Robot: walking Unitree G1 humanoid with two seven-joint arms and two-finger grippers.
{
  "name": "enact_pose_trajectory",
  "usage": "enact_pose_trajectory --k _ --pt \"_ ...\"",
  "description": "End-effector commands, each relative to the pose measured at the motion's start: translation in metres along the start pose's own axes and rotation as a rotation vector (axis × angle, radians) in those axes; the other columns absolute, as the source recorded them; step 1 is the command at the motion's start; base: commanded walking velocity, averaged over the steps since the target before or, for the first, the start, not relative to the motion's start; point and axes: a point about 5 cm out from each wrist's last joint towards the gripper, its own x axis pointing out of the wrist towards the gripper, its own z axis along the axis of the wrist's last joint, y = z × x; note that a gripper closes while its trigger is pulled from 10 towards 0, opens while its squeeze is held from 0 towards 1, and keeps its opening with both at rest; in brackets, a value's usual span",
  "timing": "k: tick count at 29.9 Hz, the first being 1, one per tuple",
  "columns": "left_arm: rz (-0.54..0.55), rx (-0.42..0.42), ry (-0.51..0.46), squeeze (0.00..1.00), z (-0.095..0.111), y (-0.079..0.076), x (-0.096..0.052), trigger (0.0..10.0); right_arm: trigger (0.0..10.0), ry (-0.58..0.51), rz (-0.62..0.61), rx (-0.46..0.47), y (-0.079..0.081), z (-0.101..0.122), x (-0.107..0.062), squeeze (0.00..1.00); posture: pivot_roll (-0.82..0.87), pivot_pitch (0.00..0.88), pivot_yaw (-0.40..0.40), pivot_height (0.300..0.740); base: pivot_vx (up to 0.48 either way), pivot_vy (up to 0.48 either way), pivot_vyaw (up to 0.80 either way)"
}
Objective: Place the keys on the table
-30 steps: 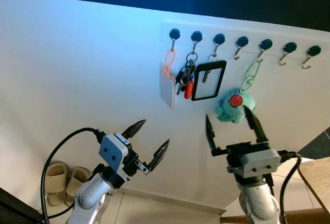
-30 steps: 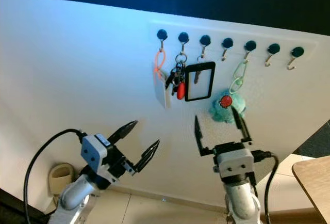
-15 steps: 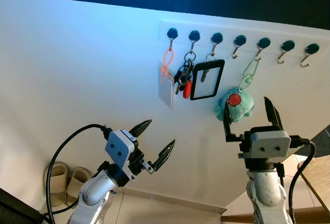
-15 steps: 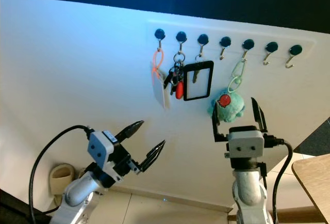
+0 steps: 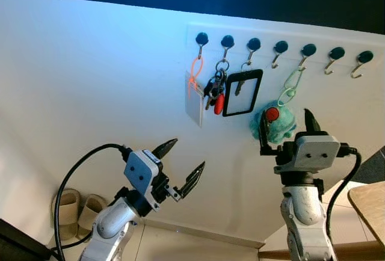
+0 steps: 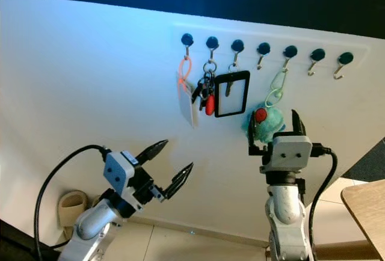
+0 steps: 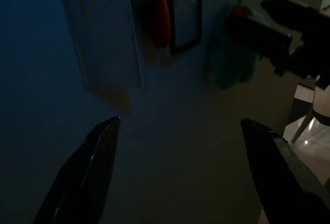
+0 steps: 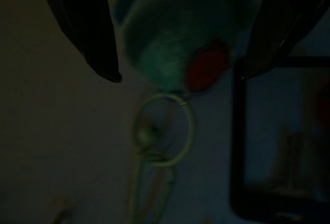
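Fingers of the right gripper (image 5: 284,130) are spread around the teal plush keychain (image 5: 275,122), not closed. The clamp should be centred on the plush before the green clip (image 5: 292,85) is lifted off its hook (image 5: 308,52). The left gripper (image 5: 183,166) is held open, idle.

Both arms have silver, rounded tubular forearms. Left gripper (image 5: 183,168): two long black fingers, curved and tapering to points, with ridged inner edges, mounted on a black base. A pale grey, box-shaped wrist module carries two small dark round marks. A thick black cable loops from the wrist along the arm. Right gripper (image 5: 286,127): matching black fingers, grey boxed module with two dark dots, black cable looping off its right side.
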Motion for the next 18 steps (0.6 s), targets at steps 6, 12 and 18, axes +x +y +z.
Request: enact_pose_trajectory --k 6,12,18 --pt "-0.071 -0.043 -0.069 0.0 0.018 -0.011 0.007 10.0 10.0 0.083 0.003 0.02 0.0 -0.013 -0.013 0.0 0.03 0.085 -0.04 0.74 0.0 0.0 0.0" --pt "-0.25 -0.131 -0.164 0.0 0.048 -0.035 0.024 10.0 10.0 0.122 -0.016 0.021 -0.003 -0.018 -0.018 0.0 0.03 0.088 -0.042 0.74 0.0 0.0 0.0" --pt "-0.353 -0.114 -0.209 0.0 0.06 -0.053 0.039 10.0 10.0 0.121 -0.018 0.025 -0.004 -0.018 -0.016 0.0 0.03 0.088 -0.038 0.74 0.0 0.0 0.0"
